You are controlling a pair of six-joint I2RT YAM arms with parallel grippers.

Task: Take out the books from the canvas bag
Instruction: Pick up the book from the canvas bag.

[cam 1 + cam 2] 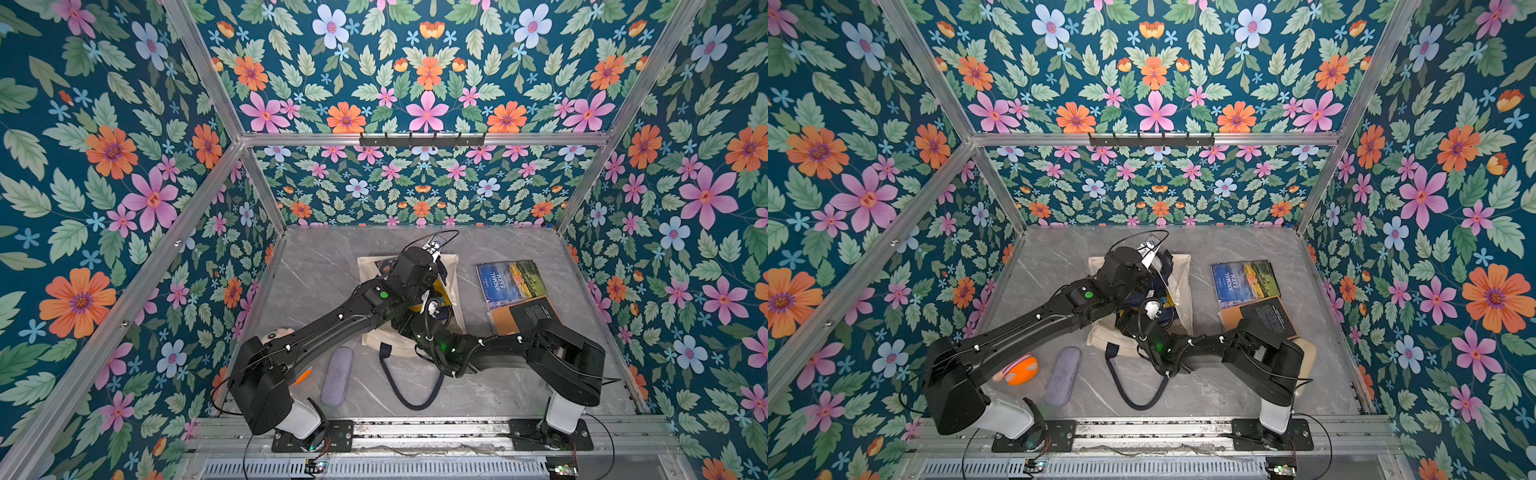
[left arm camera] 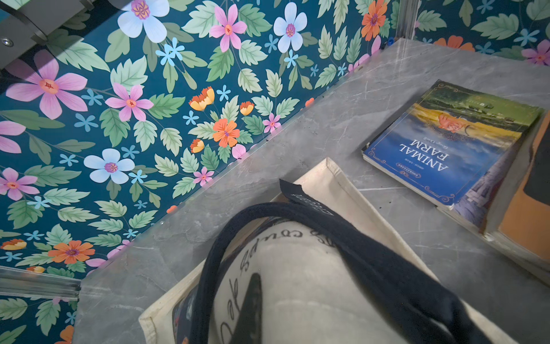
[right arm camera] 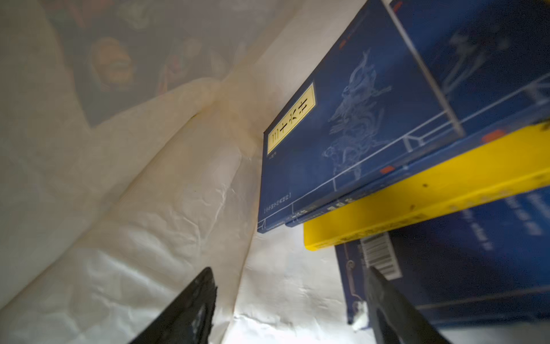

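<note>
Books (image 3: pixel 342 143): four inside canvas bag (image 3: pixel 148 223); left fingers (image 2: pixel 251 300) pinch it, right fingers (image 3: pixel 190 309) parted, empty.

A grey marble-patterned tabletop (image 1: pixel 316 270) fills the floor of the cell. In both top views, at about 8 o'clock from its middle, a grey-lilac oblong pouch (image 1: pixel 337 376) (image 1: pixel 1064 376) lies flat, its long axis running roughly from 1 to 7 o'clock. At the pouch's 9 o'clock, near it, sits a round orange toy (image 1: pixel 1022 369) with pink and white stripes, only partly in view. Floral wallpaper (image 1: pixel 428 75) covers the walls, and at 12 o'clock a black hook rail (image 1: pixel 422 140) hangs on an aluminium crossbar (image 1: pixel 291 139).
</note>
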